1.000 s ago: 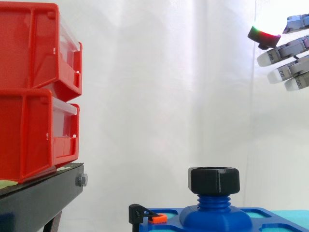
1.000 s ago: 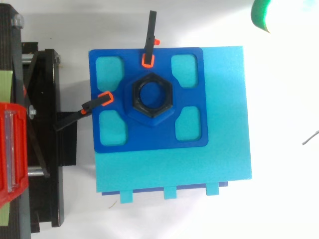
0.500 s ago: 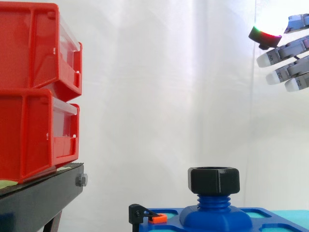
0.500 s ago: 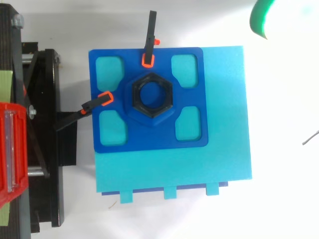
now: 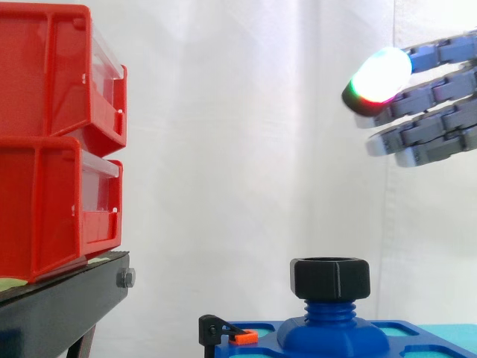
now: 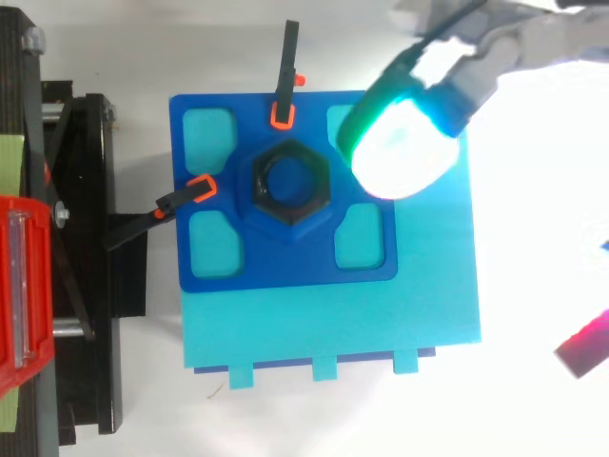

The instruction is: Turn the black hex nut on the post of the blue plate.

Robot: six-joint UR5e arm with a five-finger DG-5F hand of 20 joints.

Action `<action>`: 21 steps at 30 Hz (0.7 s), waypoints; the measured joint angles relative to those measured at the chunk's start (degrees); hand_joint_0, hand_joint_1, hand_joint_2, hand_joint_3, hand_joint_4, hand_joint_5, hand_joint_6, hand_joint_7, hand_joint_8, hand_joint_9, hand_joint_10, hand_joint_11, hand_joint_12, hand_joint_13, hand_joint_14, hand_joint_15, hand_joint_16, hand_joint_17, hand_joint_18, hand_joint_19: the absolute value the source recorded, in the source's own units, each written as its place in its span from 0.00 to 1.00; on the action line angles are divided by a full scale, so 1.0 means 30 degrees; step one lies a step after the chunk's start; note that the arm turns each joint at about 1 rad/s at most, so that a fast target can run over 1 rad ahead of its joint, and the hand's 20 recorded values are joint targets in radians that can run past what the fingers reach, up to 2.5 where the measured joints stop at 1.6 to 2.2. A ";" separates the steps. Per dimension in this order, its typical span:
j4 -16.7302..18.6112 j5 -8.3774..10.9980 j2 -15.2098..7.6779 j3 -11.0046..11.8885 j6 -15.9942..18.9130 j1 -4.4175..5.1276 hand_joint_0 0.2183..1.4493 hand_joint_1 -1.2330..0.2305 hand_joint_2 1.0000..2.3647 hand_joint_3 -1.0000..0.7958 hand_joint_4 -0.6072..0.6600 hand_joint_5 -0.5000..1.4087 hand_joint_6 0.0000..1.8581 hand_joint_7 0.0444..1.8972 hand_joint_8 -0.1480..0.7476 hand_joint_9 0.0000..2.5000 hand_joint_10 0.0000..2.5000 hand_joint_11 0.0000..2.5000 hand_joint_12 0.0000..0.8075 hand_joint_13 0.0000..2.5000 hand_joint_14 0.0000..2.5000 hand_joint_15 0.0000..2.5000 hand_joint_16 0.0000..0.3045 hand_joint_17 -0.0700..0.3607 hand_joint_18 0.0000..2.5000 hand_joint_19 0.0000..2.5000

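Well above the black hex nut [image 5: 330, 277] (on the post [image 5: 328, 310] of the blue plate [image 6: 285, 268]) the hand [image 5: 436, 91] hangs, fingers [image 5: 447, 51] straight.

side view level, close, top view straight down, sharing hex nut [image 5: 330, 278]

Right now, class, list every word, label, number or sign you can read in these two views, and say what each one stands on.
No readable text in either view.
The red bins, the black hex nut and the blue plate show no words, numbers or signs.
The hand shows no print that can be made out.
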 measured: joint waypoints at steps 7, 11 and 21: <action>0.1532 -0.0125 -0.0812 0.0176 -0.2912 0.0308 0.19 0.21 0.00 0.28 0.48 0.10 0.27 0.32 0.29 0.00 0.00 0.00 0.37 0.00 0.00 0.00 0.15 0.39 0.00 0.00; 0.1846 -0.0105 -0.1475 0.0522 -0.3514 0.0411 0.16 0.28 0.00 0.28 0.49 0.10 0.27 0.32 0.31 0.00 0.00 0.00 0.39 0.00 0.00 0.00 0.15 0.40 0.00 0.00; 0.1314 -0.0005 -0.3027 0.1871 -0.4146 0.0669 0.16 0.34 0.00 0.28 0.50 0.10 0.27 0.32 0.32 0.00 0.00 0.00 0.40 0.00 0.00 0.00 0.16 0.41 0.00 0.00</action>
